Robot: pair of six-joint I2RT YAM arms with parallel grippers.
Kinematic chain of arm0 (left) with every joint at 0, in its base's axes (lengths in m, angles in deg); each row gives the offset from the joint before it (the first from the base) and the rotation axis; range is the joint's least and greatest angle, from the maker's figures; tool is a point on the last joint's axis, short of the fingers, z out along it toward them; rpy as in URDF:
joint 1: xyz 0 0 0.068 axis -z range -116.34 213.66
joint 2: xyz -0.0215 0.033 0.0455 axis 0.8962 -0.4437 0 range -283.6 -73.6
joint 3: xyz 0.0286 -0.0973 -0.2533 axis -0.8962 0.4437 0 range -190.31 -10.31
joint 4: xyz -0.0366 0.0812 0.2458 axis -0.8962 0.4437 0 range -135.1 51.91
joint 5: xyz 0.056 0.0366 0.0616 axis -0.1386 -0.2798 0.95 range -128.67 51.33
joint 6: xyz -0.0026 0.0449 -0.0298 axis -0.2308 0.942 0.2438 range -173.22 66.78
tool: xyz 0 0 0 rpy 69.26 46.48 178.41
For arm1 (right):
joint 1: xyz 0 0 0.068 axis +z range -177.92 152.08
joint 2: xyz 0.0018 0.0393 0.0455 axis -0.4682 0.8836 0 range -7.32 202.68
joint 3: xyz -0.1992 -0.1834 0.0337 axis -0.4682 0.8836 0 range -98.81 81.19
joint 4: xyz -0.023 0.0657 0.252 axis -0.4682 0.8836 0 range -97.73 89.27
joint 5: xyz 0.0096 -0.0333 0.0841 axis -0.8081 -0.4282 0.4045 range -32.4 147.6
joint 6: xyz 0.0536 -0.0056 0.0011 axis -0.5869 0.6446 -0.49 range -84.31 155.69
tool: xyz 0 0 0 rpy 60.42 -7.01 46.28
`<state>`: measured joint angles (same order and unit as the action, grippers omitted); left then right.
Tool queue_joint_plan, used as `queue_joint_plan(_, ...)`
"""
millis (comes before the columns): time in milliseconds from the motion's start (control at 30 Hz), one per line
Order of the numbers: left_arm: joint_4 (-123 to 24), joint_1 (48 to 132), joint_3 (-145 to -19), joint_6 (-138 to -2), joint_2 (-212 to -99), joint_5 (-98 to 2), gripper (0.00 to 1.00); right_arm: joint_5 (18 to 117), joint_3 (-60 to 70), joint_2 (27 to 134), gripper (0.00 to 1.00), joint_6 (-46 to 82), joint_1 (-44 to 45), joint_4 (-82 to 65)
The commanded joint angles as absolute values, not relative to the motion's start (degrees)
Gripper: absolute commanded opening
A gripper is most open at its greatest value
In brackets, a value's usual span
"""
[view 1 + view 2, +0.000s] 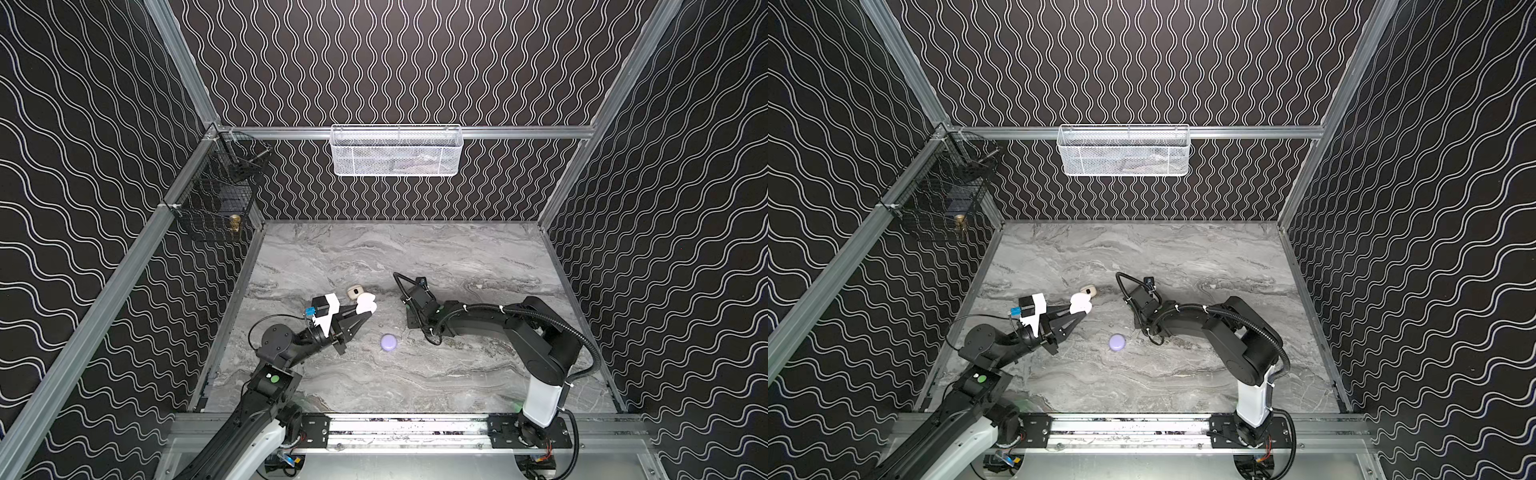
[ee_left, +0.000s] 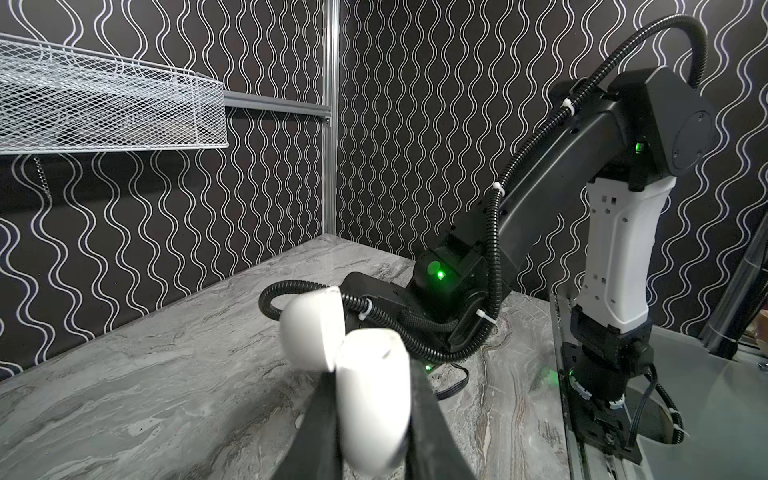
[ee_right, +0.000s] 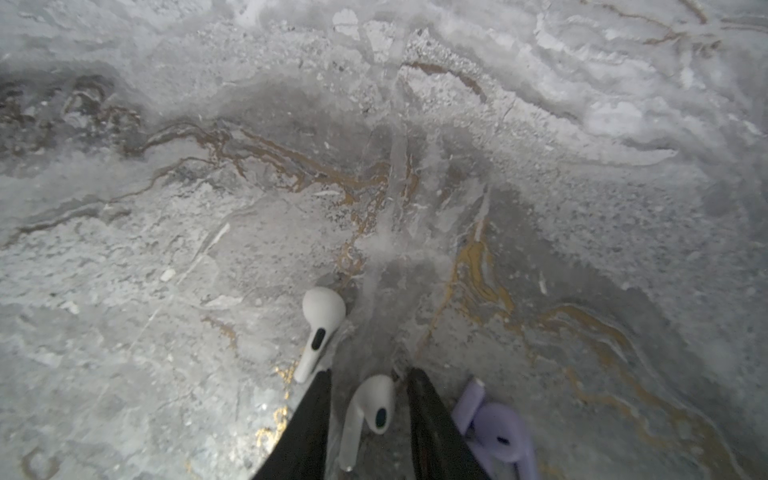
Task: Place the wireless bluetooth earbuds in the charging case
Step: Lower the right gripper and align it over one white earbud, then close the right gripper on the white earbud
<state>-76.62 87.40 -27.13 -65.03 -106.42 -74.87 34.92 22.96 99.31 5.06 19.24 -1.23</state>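
The left end effector grips a white charging case, lid open.

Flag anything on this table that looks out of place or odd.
Loose on the marble table, out of any case: a white earbud, a second white earbud between the open fingers of the right gripper, and two lavender earbuds. The lavender case sits closed although two lavender earbuds are out.

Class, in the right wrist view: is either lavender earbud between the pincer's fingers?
No, a white earbud lies inside the right pincer; the lavender earbuds lie outside it.
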Motion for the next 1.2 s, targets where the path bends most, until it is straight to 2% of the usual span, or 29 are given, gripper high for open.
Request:
queue_joint_plan(0,-77.8,87.4,-27.2,-64.8,-106.5,-74.9,0.0,34.5,23.0,99.1,0.34,4.6,19.2,-0.4)
queue_joint_plan(100,-78.1,87.4,-27.2,-65.0,-106.7,-75.0,0.0,34.8,23.3,99.0,0.29,4.7,19.2,-0.7)
queue_joint_plan(833,-79.0,87.4,-27.0,-65.2,-107.8,-75.1,0.0,35.3,25.4,99.9,0.31,4.7,19.2,-3.0)
queue_joint_plan(1167,-79.1,87.4,-27.0,-65.2,-107.9,-75.2,0.0,35.4,25.8,99.3,0.21,4.3,19.3,-3.2)
